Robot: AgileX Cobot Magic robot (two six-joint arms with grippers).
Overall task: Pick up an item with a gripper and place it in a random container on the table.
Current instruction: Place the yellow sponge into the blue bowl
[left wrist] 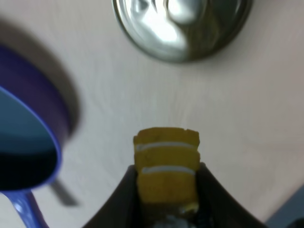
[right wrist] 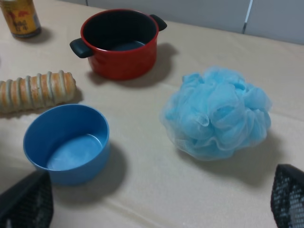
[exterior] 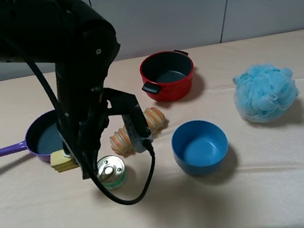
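Observation:
The item, a small yellow block, is between the dark fingers of my left gripper, just in front of the purple pan. In the left wrist view the gripper is shut on the block, which shows white layers; it is held clear of the table. The plain blue bowl stands empty right of centre and also shows in the right wrist view. My right gripper is open and empty, its fingers wide apart, short of the bowl. It is out of the exterior view.
A purple frying pan lies behind the block. A green-labelled tin and a bread loaf lie between block and bowl. A red pot stands at the back. A blue mesh sponge is at the right.

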